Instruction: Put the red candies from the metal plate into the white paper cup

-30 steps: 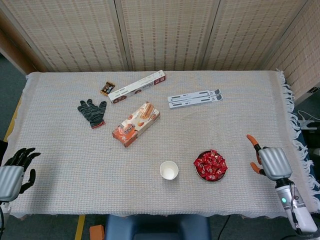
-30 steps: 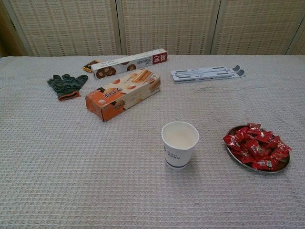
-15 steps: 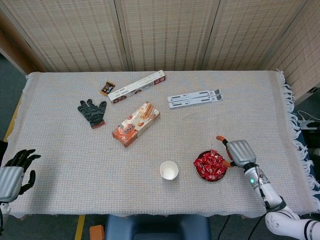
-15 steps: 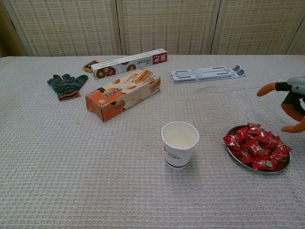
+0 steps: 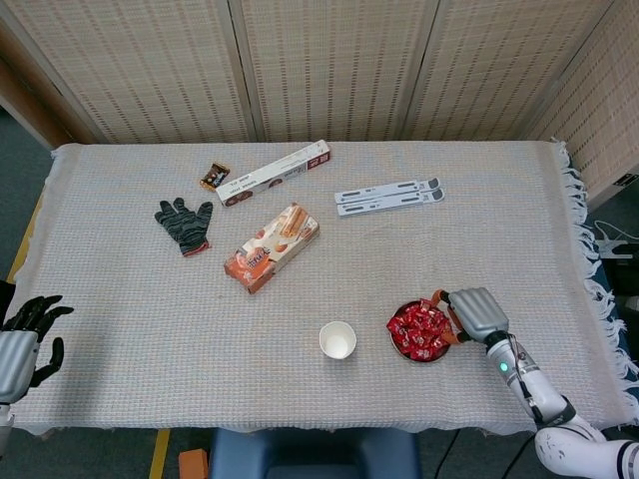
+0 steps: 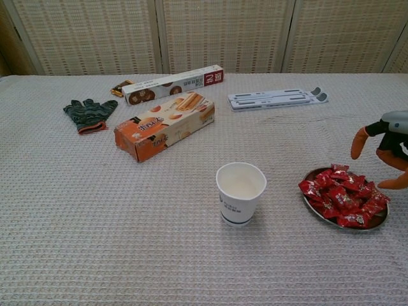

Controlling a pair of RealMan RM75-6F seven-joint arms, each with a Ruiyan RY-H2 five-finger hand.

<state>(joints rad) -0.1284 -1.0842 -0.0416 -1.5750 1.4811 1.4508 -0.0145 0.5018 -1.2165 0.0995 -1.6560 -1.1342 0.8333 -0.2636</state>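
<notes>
— Candies: where do they lie from your fingers?

— Heaped on the plate, which sits just beside the cup, on the cup's right as I look down. My right hand hangs at the plate's far side from the cup, so the pile lies from my fingertips toward the cup, and a little below them.

— Holding anything?

— No. In the chest view the orange tips are spread and curved downward above the plate's edge, nothing between them. I cannot tell whether any tip touches a wrapper.

— And the other hand?

— My left hand is well apart from the cup, off its other side at the table's edge, fingers apart and empty. The right is plainly the nearer one.

— The pile's long axis?

— None that I can make out; it is a round heap.
</notes>
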